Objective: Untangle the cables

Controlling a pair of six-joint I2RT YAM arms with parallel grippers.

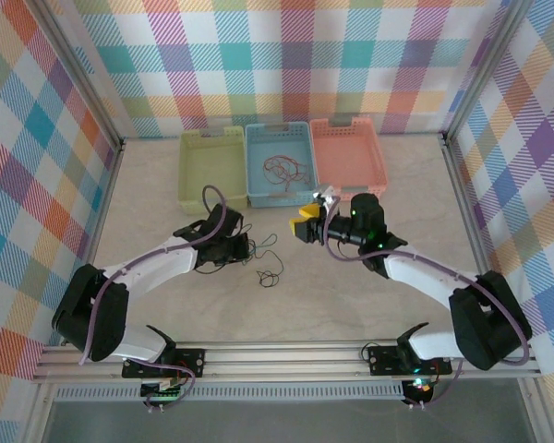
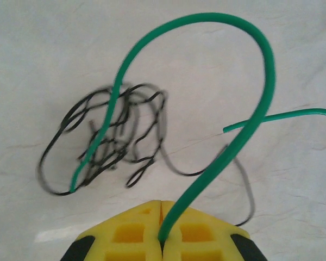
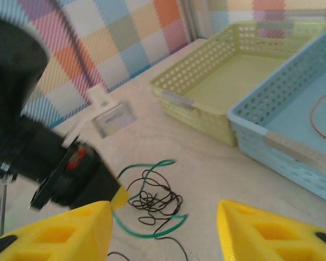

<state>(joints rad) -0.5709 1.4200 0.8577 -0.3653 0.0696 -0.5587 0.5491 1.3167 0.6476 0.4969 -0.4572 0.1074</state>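
The left gripper (image 2: 161, 204) was seen with its yellow jaws pressed fully together, and the green cable (image 2: 261, 60) was pinched in the seam between them. From that pinch the cable was carried away from the fingers in a tall arch, and its far end was dropped into the black cable (image 2: 114, 136). That black cable was heaped in a loose, curly tangle on the table (image 2: 293, 206), ahead of the left fingers and to their left. The two cables were judged to be crossed there, not yet parted.

The right gripper (image 1: 307, 224) was held above the table near the front wall of the blue basket (image 1: 279, 126), its jaws standing apart with nothing between them. In its wrist view the tangle was placed ahead of the fingers, a little left of the gap.

Red cables (image 1: 284, 168) were laid inside the blue basket, well apart from the heap.

The coming move was judged to turn on this: the black tangle lay between the two grippers, and the free right gripper was the one placed to take it.
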